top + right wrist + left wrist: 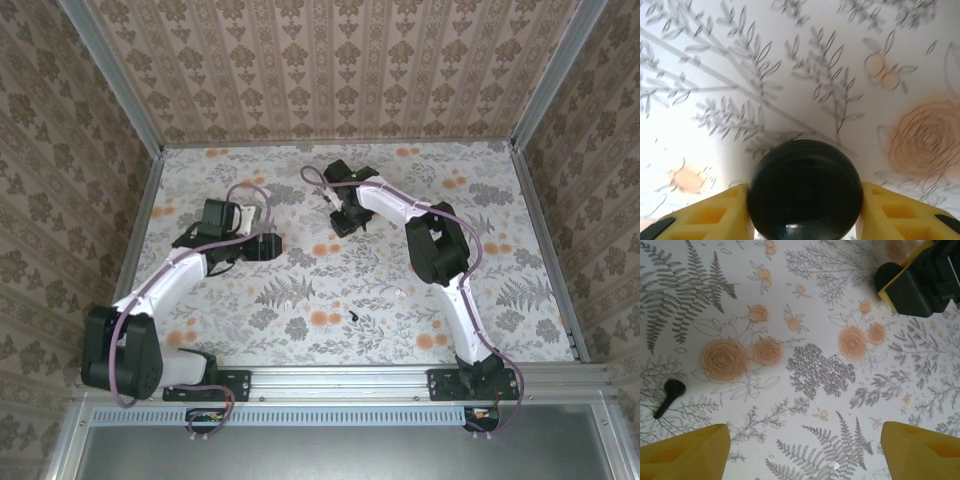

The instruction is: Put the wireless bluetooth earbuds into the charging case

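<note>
Earbud (669, 396) lying on the table (815, 300) just outside the wide-open, empty fingers of your left gripper (805, 432), slim black stem, round head, your right gripper (804, 186) pinching a round glossy black piece (805, 165).

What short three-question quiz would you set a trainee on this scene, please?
1. True or false: the left gripper has its jaws wide apart with nothing between them.
2. Where is the stem-shaped black earbud? A) lying loose on the table; B) in the left gripper; C) seated in a case.
3. In a few words: what sits between the fingers of the right gripper?

Key: 1 true. 2 A. 3 a round black piece, with a yellow finger against each side of it.
</note>
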You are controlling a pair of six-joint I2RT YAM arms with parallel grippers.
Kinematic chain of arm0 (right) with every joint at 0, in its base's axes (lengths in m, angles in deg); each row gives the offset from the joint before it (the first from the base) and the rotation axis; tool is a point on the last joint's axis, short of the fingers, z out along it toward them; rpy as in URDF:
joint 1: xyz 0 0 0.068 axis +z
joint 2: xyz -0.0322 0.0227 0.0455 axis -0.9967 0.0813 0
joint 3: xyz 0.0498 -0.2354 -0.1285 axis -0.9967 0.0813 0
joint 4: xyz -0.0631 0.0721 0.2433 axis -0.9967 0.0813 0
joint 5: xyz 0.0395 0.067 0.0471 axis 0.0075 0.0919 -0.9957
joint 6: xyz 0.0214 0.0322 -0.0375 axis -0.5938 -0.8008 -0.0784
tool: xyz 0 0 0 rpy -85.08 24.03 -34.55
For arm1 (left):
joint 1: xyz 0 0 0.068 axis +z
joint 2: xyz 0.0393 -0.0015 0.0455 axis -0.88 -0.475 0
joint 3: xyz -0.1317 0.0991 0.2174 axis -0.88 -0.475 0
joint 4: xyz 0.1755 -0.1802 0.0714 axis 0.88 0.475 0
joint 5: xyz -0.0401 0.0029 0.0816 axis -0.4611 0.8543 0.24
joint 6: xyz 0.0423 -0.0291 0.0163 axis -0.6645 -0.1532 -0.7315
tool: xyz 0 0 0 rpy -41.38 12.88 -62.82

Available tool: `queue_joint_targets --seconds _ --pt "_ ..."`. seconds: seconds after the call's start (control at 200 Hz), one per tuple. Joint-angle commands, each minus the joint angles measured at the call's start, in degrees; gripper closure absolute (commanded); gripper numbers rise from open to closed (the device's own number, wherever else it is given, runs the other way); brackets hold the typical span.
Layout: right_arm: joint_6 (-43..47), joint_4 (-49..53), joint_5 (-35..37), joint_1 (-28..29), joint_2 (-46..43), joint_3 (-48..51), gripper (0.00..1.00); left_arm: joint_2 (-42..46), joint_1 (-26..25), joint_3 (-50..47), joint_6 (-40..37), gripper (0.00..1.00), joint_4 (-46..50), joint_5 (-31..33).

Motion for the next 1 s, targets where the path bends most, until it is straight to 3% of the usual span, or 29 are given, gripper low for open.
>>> queue_joint_targets --seconds 0.0,0.21,0.39,0.525,0.65,0.76,0.82,0.995 --pt "0.2 -1.3 -1.6 1.9 -5.6 5.2 0.58 2.8 -2.6 -2.4 1.3 0.23 0.5 0.5" --pt "-2.4 -4.1 -6.8 4.4 -12.1 15.6 0.61 6.1 -10.9 -2.0 -2.5 0.25 4.2 6.1" --pt "-2.4 -4.9 -9.3 4.9 -17.9 23.4 0.64 9.7 -13.6 -3.6 -7.6 0.25 2.8 9.1" --pt "-1.4 -3.9 -10.4 4.9 -22.9 29.0 0.65 14.7 -14.8 -8.5 -13.3 0.25 -3.8 8.2" --pt "-0.8 -2.9 -13.3 4.9 -26.7 32.4 0.65 19.7 -15.6 -15.1 -17.6 0.25 -16.3 5.5" --pt "0.6 -0.4 -19.2 4.8 -28.6 32.7 0.65 23.7 -17.8 -20.4 -28.5 0.22 -25.6 -0.8" --pt "1.6 1.6 -22.6 4.8 -29.5 32.0 0.65 25.9 -20.0 -22.1 -37.4 0.16 -27.2 -3.8" --pt "5.9 8.6 -31.8 4.8 -32.3 28.8 0.65 27.1 -24.5 -20.1 -51.2 0.12 -24.4 -2.1"
